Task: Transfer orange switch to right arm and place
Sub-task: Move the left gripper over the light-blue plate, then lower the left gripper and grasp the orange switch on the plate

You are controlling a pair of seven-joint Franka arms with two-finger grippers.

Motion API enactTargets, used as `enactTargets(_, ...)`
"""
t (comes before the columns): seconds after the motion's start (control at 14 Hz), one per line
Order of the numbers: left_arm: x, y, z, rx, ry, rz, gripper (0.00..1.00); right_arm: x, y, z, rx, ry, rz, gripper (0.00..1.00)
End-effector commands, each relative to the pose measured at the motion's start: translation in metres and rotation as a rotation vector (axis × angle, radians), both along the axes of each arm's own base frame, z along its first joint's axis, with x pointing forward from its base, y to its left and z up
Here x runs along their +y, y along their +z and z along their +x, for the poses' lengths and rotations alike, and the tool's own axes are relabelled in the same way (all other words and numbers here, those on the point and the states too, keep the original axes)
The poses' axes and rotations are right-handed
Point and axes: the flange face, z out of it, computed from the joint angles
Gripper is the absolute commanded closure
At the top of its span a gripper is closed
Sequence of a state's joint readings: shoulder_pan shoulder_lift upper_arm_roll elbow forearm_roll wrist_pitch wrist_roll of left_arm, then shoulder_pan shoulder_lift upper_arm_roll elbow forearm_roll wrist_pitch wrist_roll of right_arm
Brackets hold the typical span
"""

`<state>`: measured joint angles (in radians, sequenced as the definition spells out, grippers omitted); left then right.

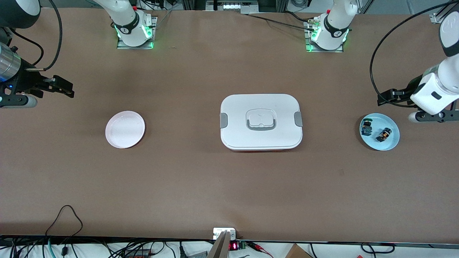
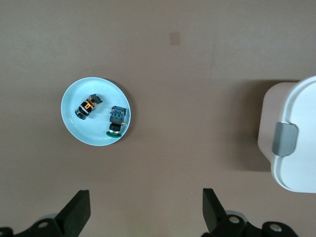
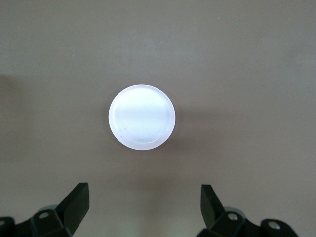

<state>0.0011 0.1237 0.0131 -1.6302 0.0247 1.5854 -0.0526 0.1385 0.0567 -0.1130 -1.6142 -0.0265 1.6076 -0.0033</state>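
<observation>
The orange switch lies on its side in a light blue plate at the left arm's end of the table, beside a green-capped, blue-bodied part. The left wrist view shows the switch, the green-capped part and the plate. My left gripper is open and empty, up over bare table beside the blue plate; its own view shows the jaws wide apart. My right gripper is open and empty over bare table near a pink plate, which its wrist view shows empty.
A white lidded box with grey side clips and a handle sits at the table's middle; its end shows in the left wrist view. Cables and a small device lie along the table's front edge.
</observation>
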Motion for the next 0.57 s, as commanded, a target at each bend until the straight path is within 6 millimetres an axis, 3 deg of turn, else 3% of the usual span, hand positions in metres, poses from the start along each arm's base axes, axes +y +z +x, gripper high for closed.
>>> enactTargets(0.0,0.016,0.0,0.008,0.007,0.029,-0.022,0.0,0.003,0.008,-0.005,-0.003,0.003,0.016,0.0)
enactTargets(0.14,0.027,-0.002,0.008,0.009,0.076,-0.016,0.0,0.003,0.008,-0.005,-0.003,0.003,0.016,0.0)
enactTargets(0.5,0.075,-0.049,0.015,0.078,0.354,0.023,0.0,0.003,0.008,-0.005,-0.001,0.003,0.016,0.0)
